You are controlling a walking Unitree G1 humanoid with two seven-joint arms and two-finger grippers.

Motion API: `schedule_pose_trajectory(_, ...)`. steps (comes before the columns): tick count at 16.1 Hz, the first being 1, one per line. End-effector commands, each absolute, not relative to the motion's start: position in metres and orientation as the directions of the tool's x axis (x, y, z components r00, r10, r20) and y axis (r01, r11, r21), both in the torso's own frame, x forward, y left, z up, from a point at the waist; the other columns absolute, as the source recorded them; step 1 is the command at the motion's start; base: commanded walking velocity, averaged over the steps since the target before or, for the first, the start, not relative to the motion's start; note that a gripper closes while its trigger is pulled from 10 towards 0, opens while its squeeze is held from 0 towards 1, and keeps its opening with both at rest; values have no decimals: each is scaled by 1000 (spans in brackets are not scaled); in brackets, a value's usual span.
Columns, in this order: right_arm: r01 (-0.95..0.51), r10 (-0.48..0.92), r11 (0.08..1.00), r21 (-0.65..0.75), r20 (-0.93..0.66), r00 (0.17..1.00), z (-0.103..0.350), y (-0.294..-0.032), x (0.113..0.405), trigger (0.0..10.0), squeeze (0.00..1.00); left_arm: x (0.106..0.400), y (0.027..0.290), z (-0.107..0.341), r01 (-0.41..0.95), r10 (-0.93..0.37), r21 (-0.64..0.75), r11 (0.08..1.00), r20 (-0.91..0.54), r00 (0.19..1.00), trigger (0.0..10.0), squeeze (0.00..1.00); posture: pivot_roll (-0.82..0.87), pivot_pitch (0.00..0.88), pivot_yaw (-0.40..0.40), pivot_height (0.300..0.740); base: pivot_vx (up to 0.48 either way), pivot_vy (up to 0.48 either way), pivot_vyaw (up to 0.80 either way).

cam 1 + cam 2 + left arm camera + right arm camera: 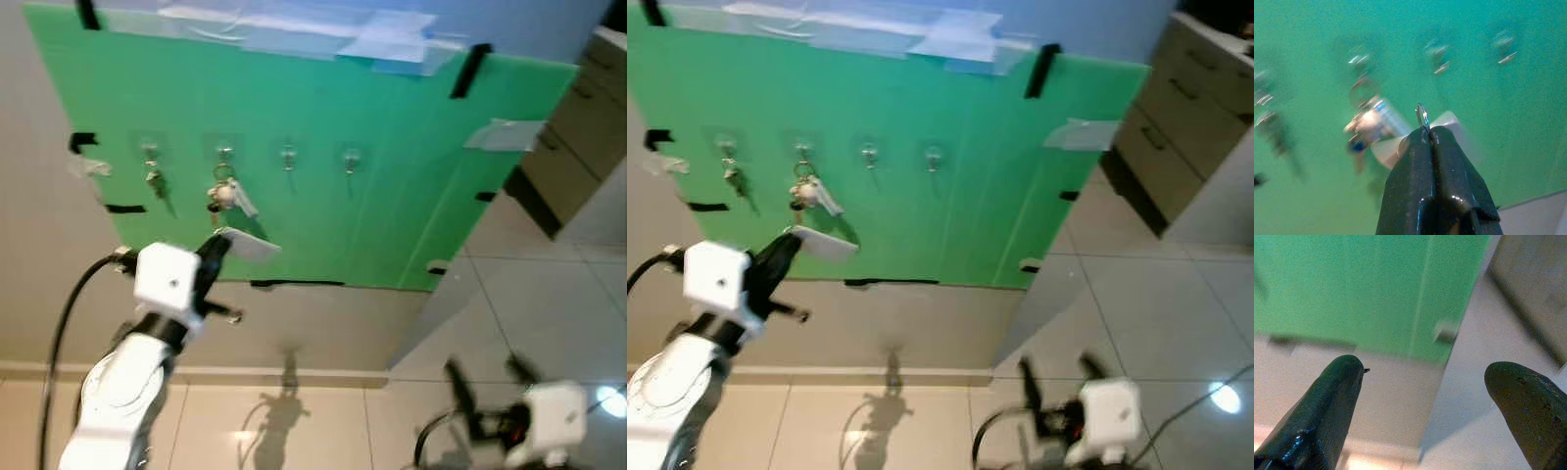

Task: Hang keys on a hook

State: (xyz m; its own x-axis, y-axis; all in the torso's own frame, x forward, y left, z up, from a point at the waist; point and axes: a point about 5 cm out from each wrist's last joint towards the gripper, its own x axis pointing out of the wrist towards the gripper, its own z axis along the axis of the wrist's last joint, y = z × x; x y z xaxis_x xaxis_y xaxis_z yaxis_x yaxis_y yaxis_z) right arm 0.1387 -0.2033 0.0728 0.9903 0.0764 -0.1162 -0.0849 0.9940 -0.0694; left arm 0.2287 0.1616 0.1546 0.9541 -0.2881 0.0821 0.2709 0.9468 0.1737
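Four hooks (288,157) line the green board (392,196) taped to a beige wall (323,323); the left gripper (1426,131) pinches a key ring (1422,116), and the right gripper (1425,369) hangs spread over floor tiles (549,304).

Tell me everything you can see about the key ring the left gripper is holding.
The key ring is a thin silver metal loop, pinched edge-on by the left gripper, whose jaws are shut on it. A flat white tag juts out beyond the gripper. It is held up before the green board, below the four hooks and not yet on one.
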Motion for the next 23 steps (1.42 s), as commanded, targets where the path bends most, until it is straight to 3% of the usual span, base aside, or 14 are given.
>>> schedule_pose_trajectory(1, -29, 28, 996, -87, -9, 1000, 88, -208, 151, 10000, 0, 233, 156, 161, 284, -320, 237, 929, 127, 939, 10000, 0, -19, 0, -41, 740, 480, 0, 0)
schedule_pose_trajectory(4, 1, 5, 997, -79, 76, 997, 97, -202, 165, 10000, 0, 245, 145, 179, 315, -360, 230, 921, 185, 915, 10000, 0, -26, 0, -32, 740, 476, 0, 0)
schedule_pose_trajectory(8, -64, 66, 996, -54, 37, 997, 82, -192, 168, 10000, 0, 259, 140, 204, 355, -399, 214, 910, 220, 890, 10000, 0, -27, 0, -17, 740, 459, 0, 0)
schedule_pose_trajectory(10, -96, 98, 994, -44, 27, 995, 93, -208, 205, 10000, 0, 276, 144, 221, 384, -433, 230, 894, 228, 872, 10000, 0, -29, 0, -18, 740, 156, 0, 0)
schedule_pose_trajectory(12, -113, 115, 992, -53, 34, 993, 105, -207, 214, 10000, 0, 288, 144, 246, 487, -526, 205, 849, 239, 816, 10000, 0, -24, 0, -26, 740, 0, 0, 0)
schedule_pose_trajectory(13, -120, 123, 991, -56, 41, 992, 108, -203, 214, 10000, 0, 290, 142, 273, 580, -612, 196, 791, 271, 743, 10000, 0, -27, 0, -24, 740, 0, 0, 0)
schedule_pose_trajectory(17, -152, 154, 987, -47, 54, 987, 112, -189, 214, 10000, 0, 276, 127, 314, 737, -764, 229, 636, 322, 559, 10000, 0, -32, 0, -11, 740, 0, 0, 0)
schedule_pose_trajectory(19, -170, 172, 985, -42, 53, 984, 116, -186, 216, 10000, 0, 279, 127, 317, 782, -795, 195, 592, 303, 526, 10000, 0, -33, 0, -7, 740, 0, 0, 0)
schedule_pose_trajectory(23, -240, 242, 970, -48, 42, 969, 123, -176, 225, 10000, 0, 297, 128, 278, 890, -880, -35, 455, 138, 455, 10000, 0, -47, 0, 14, 740, 0, 0, 0)
